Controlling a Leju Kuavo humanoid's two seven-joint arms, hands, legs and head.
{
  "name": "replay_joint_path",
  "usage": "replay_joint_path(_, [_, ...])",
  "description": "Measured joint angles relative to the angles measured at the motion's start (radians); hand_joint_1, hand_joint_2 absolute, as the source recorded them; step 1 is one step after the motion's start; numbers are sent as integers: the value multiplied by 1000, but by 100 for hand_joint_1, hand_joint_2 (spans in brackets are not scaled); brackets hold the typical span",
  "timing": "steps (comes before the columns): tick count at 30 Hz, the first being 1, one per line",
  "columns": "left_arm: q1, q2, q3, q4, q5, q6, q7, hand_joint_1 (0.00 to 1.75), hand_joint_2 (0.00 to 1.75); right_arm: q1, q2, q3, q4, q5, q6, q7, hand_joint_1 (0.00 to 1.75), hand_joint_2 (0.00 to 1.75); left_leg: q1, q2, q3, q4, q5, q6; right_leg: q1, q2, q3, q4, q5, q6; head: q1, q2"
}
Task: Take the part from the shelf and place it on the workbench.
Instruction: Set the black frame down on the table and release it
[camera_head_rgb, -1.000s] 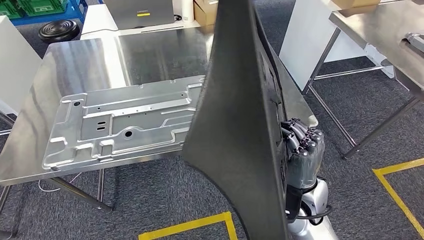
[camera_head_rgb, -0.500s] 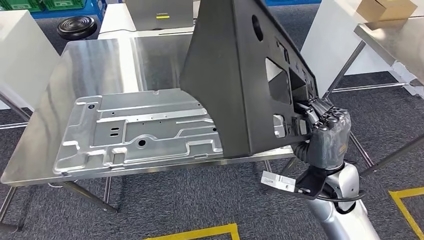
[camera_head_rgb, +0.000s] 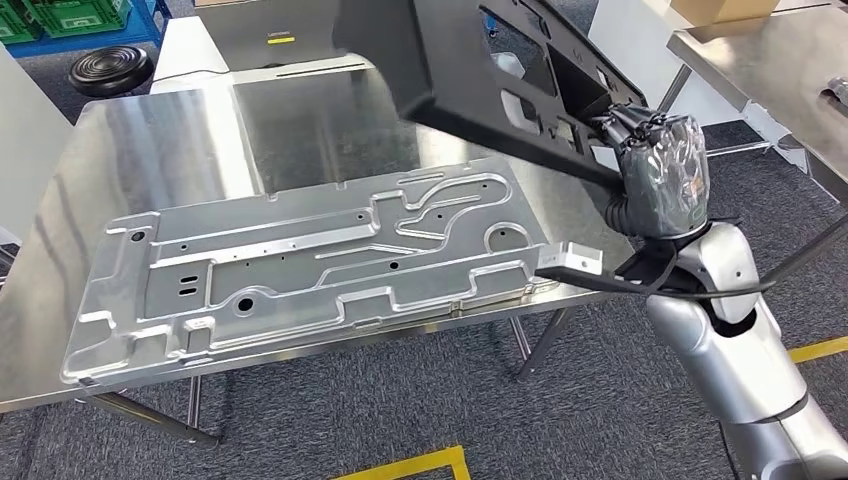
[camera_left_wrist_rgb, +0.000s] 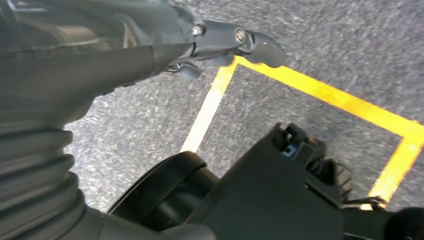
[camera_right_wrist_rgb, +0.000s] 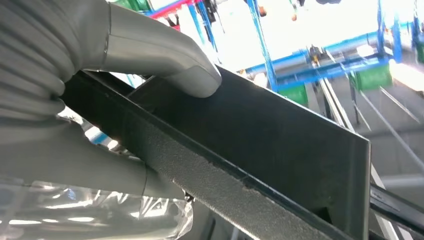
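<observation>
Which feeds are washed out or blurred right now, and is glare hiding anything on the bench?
Head view: sharp; soft reflections on the steel workbench, silver plate fully readable. Right wrist view: background blown out bright behind the black part held by the right robot hand. Left wrist view: left robot hand and carpet motion-blurred.

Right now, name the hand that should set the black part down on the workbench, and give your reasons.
Right. The right hand already grips the black panel above the steel workbench. The left hand hangs over the carpet, holding nothing.
</observation>
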Motion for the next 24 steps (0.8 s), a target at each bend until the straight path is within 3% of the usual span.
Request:
replay_joint_path(6, [-1,0,0,0,-16,-14,1,0,175,-163,-17,29,155,-87,189,25,169,175,-6,-2,-2,-17,23,5,-1,-2,0,-5,4,8,8,0])
replay_joint_path(9, [-6,0,-6,-1,-39,-15,-11,0,175,-280,6,77,322,-60,223,36,169,175,-7,-2,-3,-17,24,8,-1,-2,2,-11,8,15,15,0])
replay_joint_path(12, [-14,-1,-20,-2,-62,-14,-39,0,175,-375,71,122,539,-25,187,42,169,175,-7,-2,-3,-17,25,9,-1,-2,2,-13,10,18,22,0])
replay_joint_path(16, [-29,-4,-47,-4,-76,-14,-80,0,175,-460,194,156,894,27,60,42,169,175,-6,-3,-2,-17,25,9,0,-3,2,-13,10,18,25,0])
replay_joint_path(20, [-40,-4,-62,-8,-67,2,-152,0,175,-489,284,169,1148,57,1,70,169,175,-5,-4,-2,-19,25,9,0,-3,1,-13,10,18,24,0])
replay_joint_path(24, [-45,1,-70,-10,-61,1,-190,0,175,-493,351,176,1306,97,-37,109,169,175,-3,-3,-3,-21,25,9,0,-3,-1,-13,9,18,25,0])
